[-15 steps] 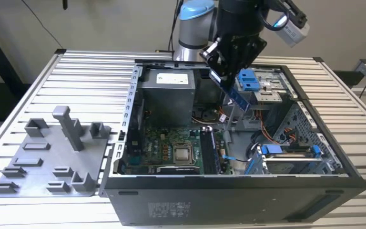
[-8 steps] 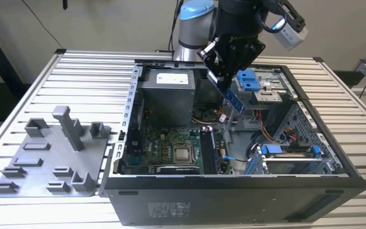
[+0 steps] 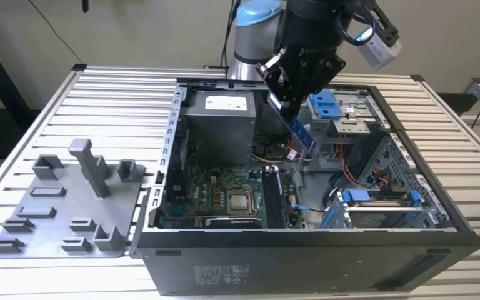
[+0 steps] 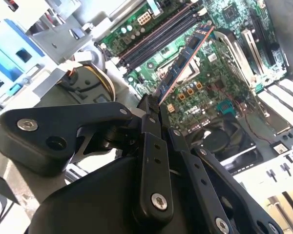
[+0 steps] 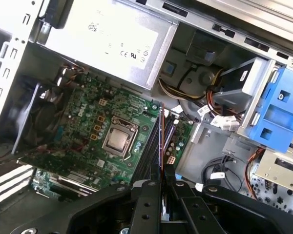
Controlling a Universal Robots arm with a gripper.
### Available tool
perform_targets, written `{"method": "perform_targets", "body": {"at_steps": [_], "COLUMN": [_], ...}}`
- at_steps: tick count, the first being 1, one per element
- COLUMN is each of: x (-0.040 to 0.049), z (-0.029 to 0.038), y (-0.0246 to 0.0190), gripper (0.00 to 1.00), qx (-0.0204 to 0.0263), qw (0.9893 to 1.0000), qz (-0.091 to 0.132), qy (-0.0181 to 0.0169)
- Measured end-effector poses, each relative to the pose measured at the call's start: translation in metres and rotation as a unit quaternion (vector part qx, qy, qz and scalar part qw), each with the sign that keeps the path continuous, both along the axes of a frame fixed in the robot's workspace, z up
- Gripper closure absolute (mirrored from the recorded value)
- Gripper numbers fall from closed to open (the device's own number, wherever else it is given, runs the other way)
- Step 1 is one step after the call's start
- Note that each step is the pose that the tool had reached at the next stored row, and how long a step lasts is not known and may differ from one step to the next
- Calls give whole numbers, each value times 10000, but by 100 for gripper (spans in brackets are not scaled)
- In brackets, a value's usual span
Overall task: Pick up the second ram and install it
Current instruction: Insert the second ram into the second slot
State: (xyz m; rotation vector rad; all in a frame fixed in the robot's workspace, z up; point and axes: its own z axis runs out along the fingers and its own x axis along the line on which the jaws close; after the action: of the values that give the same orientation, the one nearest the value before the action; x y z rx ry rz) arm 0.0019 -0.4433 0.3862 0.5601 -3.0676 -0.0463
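My gripper (image 3: 287,100) hangs over the open computer case (image 3: 307,250), shut on the second ram (image 3: 300,130). The ram is a thin dark stick with a blue-green tint, and it slants down from the fingers toward the case's inside. In the second wrist view the ram (image 4: 185,58) reaches out from the gripper (image 4: 151,105) above the green motherboard (image 4: 210,83), close to the long memory slots (image 4: 158,39). In the first wrist view the ram (image 5: 162,141) shows edge-on, leaving the gripper (image 5: 162,184) and lying at an angle to the slots (image 5: 147,156).
A grey power supply (image 3: 219,122) fills the case's far corner. Blue drive brackets (image 3: 327,103) and cables sit toward the exterior view's right. The processor socket (image 3: 240,201) lies beside the slots. A grey fixture plate (image 3: 57,212) with blocks and posts rests on the slatted table on that view's left.
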Motion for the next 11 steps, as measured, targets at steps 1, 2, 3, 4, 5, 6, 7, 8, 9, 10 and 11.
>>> {"method": "perform_targets", "body": {"at_steps": [1,2,3,4,5,6,7,8,9,10,11], "x": [0,0,0,0,0,0,0,0,0,0,0], "z": [-1,-2,-3,-4,-6,-7,-8,-10,-11,-13,-14], "y": [-2,-4,-8,-14,-21,-31,-42,-51,-59,-66,-71], "gripper": [86,86,86,86,86,86,86,86,86,86,86], "qx": [0,1,0,0,1,0,0,1,1,1,0], "qw": [10000,10000,10000,10000,9999,9999,9998,9998,9997,9996,9995], "qz": [-14,-35,-59,-87,-112,-141,-172,-202,-235,-269,-307], "qy": [7,14,21,28,33,40,46,52,58,64,72]}}
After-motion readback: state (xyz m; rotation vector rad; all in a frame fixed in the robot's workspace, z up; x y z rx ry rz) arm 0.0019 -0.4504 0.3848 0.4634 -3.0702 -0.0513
